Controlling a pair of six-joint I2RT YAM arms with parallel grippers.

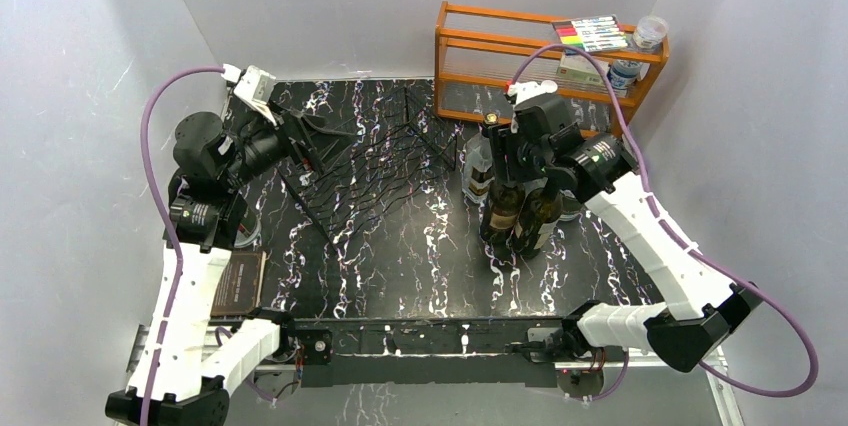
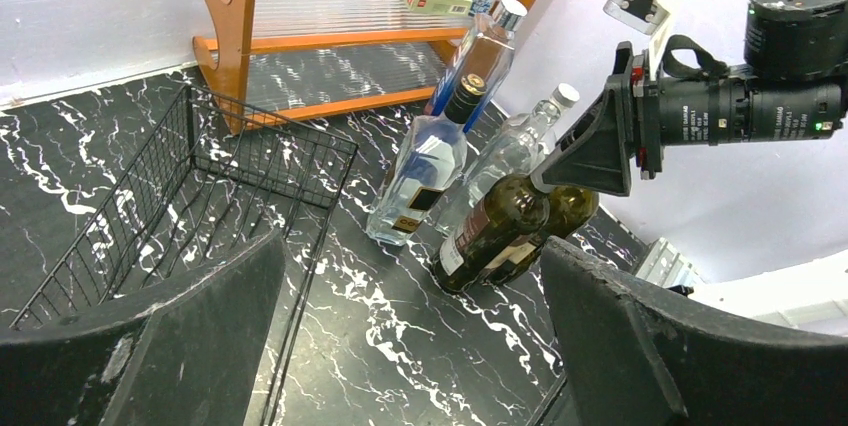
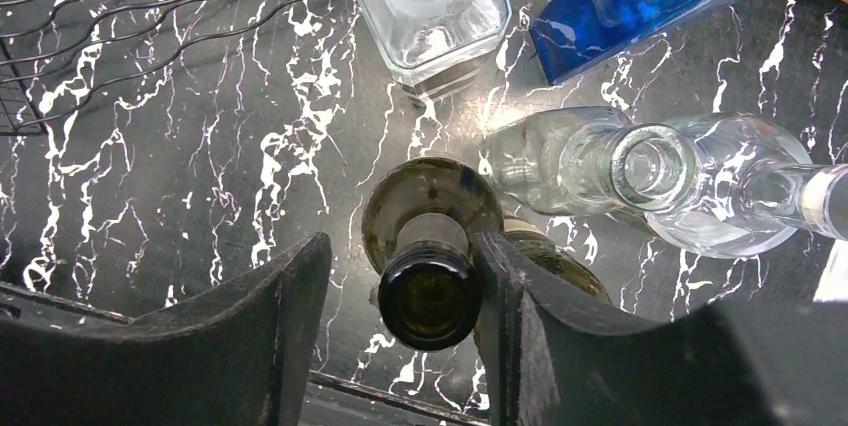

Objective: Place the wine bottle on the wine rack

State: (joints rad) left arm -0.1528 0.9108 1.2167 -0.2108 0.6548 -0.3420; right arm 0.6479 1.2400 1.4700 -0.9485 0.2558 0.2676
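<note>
While right fingers (image 3: 250, 346) straddle neck of upright wine bottle (image 3: 430, 291) on table (image 3: 150, 196), one touching, other short of it, I fear uneven squeeze tipping it into clear bottle (image 3: 640, 161) alongside. Left fingers (image 2: 180, 346) wide apart near wine rack (image 1: 380, 161).

Soft, even light from above fills the top view: the white walls are bright, the black marbled tabletop (image 1: 400, 266) is dark with barely visible shadows, and the walls lean outward toward the frame's edges. In the left wrist view the left gripper's fingers (image 2: 180, 346) along the bottom edge are dark and out of focus, while the middle is sharp. In the right wrist view a white glare patch sits on the tabletop at centre beside the clear glass bottle (image 3: 600, 166), and the right gripper's fingers (image 3: 250, 346) at the bottom are soft-edged.
</note>
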